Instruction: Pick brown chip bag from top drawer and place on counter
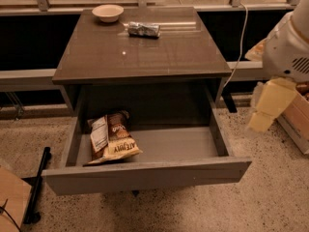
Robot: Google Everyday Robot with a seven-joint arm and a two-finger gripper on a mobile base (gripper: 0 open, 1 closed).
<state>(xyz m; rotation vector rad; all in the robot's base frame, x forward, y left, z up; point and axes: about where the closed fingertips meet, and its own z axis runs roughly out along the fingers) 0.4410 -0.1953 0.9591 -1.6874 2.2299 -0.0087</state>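
The desk [145, 52] is the largest thing here, its square top glossy, dark grey-brown and faintly mirroring. Under that top the top drawer [145, 175], a shallow flat-fronted box, stands pulled out. My gripper [268, 105], blocky and cream-yellow, hangs off the desk's right side, apart from it; my jaws stand fully open. The brown chip bag [113, 139], crinkled, lies in the drawer's left end. At the desk's far edge sit a round pale bowl [107, 12] and a crumpled silver foil packet [143, 30].
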